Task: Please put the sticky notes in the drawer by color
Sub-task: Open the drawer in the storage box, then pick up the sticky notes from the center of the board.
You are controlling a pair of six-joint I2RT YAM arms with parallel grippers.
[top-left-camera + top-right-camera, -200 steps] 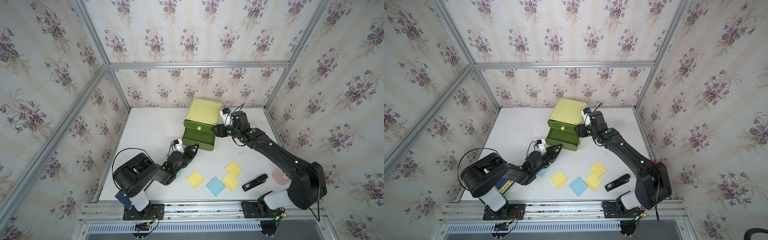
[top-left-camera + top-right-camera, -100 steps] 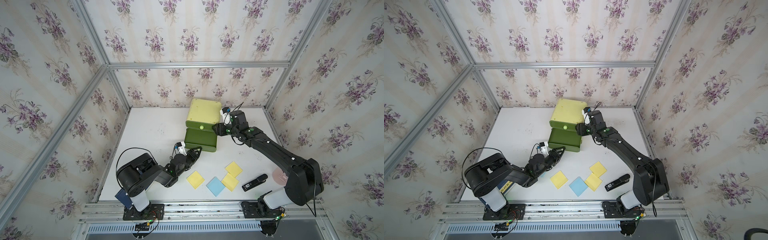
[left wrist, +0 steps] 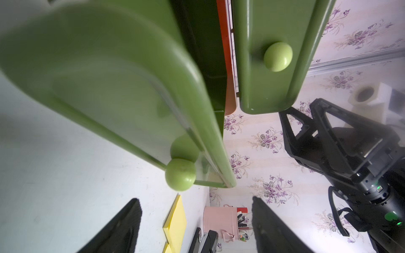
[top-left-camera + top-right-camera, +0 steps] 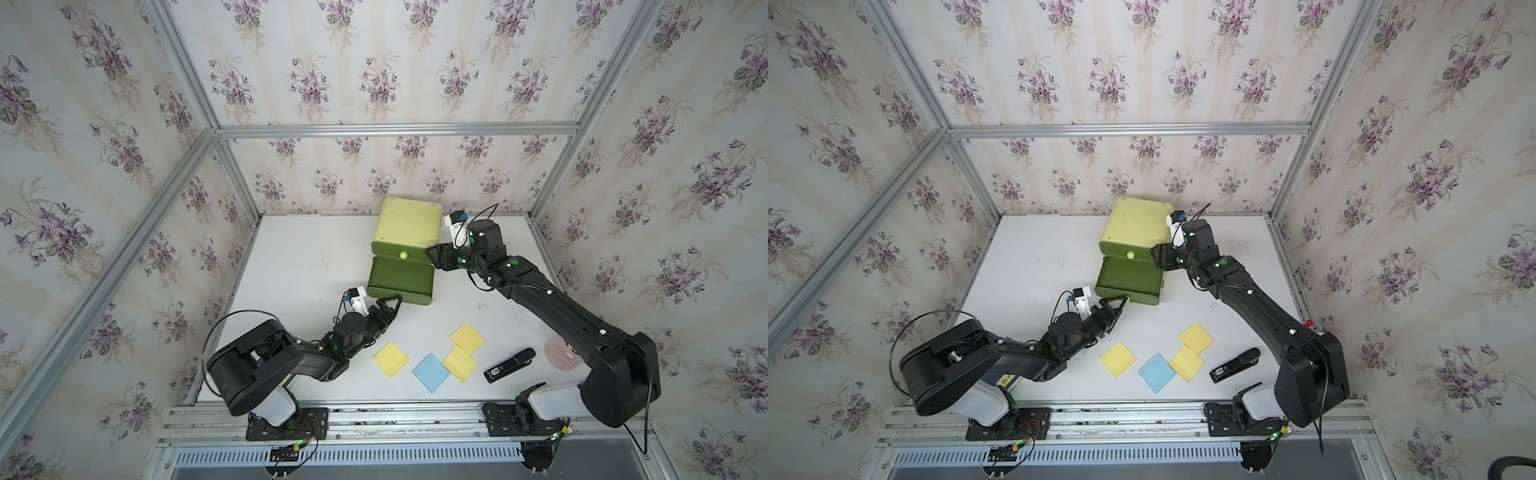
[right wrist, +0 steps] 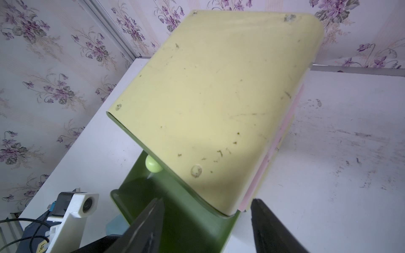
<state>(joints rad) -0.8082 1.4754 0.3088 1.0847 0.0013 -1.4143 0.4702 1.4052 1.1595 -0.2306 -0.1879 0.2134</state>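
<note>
green drawer open | left fingers apart | knob ungripped

Obstacle, ctr — open drawer

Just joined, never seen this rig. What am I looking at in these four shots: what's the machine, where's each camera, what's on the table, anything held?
Two black robot arms stand at the near edge of a white table. Two pictures look down from overhead, side by side; the other two come from a camera on each arm's wrist. On the table: a green drawer cabinet with a lower drawer pulled out, three yellow sticky notes, a blue sticky note and a black stapler. The left claw is open just in front of that drawer's knob; the right claw sits open at the cabinet's front corner. Nothing is visibly held.
</note>
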